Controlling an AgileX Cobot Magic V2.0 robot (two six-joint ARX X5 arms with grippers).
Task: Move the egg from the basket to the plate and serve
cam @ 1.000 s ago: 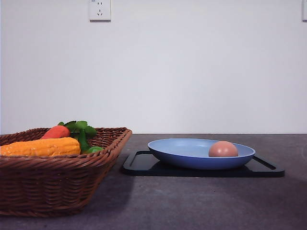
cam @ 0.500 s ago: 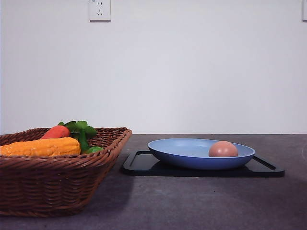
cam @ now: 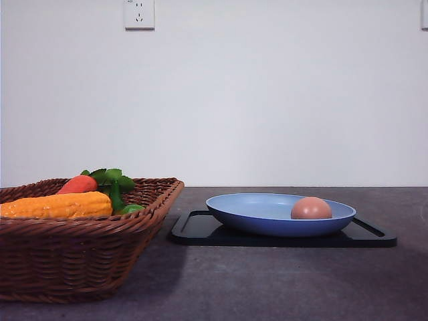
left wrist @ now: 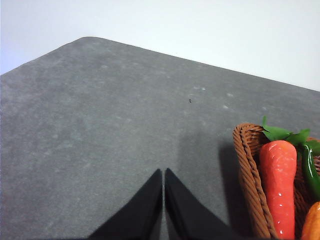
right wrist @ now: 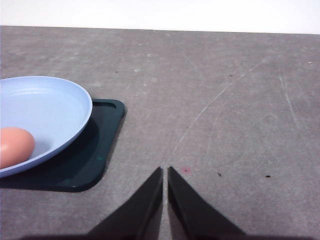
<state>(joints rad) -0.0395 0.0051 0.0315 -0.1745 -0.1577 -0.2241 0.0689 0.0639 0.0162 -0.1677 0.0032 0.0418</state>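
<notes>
Dark grey surface [cam: 281, 281], lightly scuffed and speckled. Flat black rectangular tray [cam: 200, 229] lies on it, right of centre in the front view. Orange corn cob [cam: 57, 205] lies lengthwise at left, red-orange carrot [cam: 78, 184] with green leaves [cam: 110, 178] behind it. White wall [cam: 267, 100] behind, with a socket [cam: 139, 13] high at left.
</notes>
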